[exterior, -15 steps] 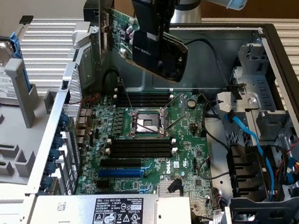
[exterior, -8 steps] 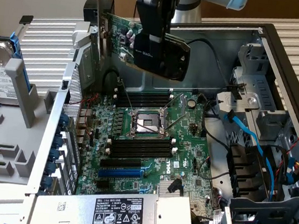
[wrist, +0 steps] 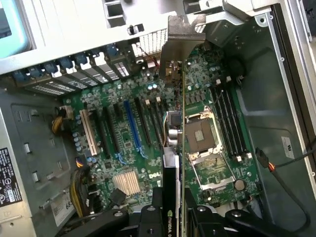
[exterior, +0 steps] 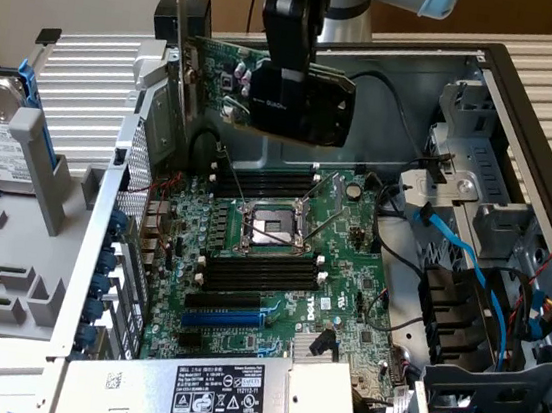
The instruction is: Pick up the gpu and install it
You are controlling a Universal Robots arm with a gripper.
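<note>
Tool [exterior: 291,67] clamped on gpu [exterior: 320,109], gripping the card's upper edge. Card hangs edge-down over motherboard [exterior: 284,268] inside open case [exterior: 528,127], above CPU socket [exterior: 268,228]. Silver bracket [exterior: 177,48] points toward the case's slotted rear wall. Not seated in any slot.

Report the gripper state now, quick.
Gripper: shut on the gpu, holding it in the air over the motherboard.
</note>
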